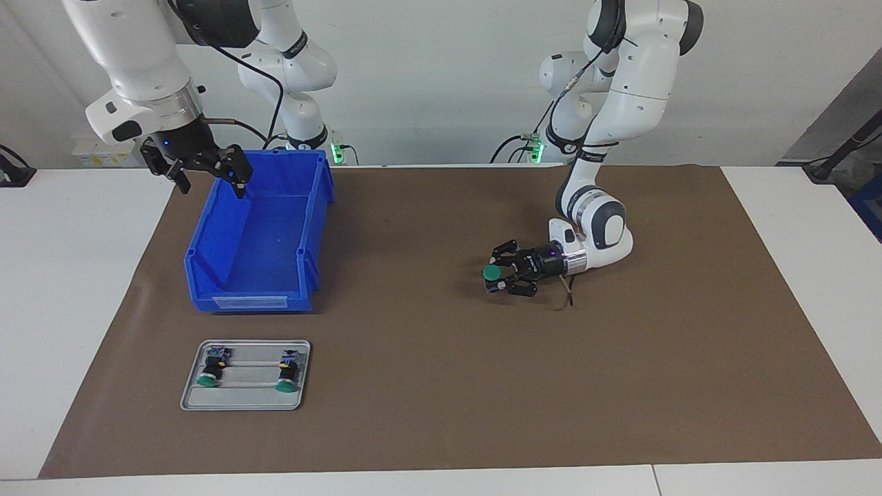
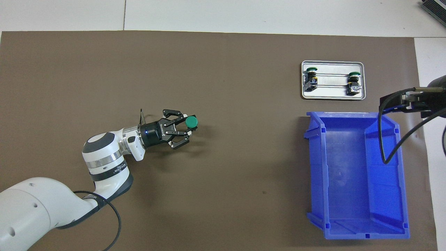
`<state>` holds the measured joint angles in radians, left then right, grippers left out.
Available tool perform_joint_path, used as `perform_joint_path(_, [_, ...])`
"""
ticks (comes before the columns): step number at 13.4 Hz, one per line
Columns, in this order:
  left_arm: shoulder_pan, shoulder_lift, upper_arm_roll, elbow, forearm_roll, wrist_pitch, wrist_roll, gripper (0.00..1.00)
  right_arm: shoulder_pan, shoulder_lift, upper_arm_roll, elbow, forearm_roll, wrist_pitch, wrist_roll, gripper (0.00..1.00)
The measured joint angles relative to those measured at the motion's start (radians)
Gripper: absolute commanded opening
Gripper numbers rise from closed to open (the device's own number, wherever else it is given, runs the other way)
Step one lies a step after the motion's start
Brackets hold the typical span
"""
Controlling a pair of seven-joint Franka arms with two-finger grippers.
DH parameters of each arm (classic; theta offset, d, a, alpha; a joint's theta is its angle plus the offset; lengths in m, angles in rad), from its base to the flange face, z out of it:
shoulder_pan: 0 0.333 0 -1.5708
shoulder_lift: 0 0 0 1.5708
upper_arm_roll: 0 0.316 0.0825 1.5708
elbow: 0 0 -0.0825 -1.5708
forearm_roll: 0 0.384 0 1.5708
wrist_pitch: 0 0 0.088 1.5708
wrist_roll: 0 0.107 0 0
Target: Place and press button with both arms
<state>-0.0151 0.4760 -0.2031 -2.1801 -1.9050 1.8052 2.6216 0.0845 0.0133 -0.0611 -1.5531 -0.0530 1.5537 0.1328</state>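
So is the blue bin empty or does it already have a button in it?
Empty. The blue bin shows only bare floor in both views; two buttons lie on the tray and one sits in the left gripper.

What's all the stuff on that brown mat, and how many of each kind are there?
Green-capped push-buttons: 3, one held by the left gripper as the held button, two lying on the tray, tray button one and tray button two
Metal tray: 1
Blue bin: 1
Total: 5
The right gripper hangs open over the bin's edge.
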Motion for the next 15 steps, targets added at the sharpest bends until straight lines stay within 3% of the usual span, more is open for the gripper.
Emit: perform_joint_path(15, [-0.002,0.057,0.000,0.001,-0.006,-0.045,0.090,0.00,0.000,0.000,0.000,0.000,0.000,0.000,0.000,1.00])
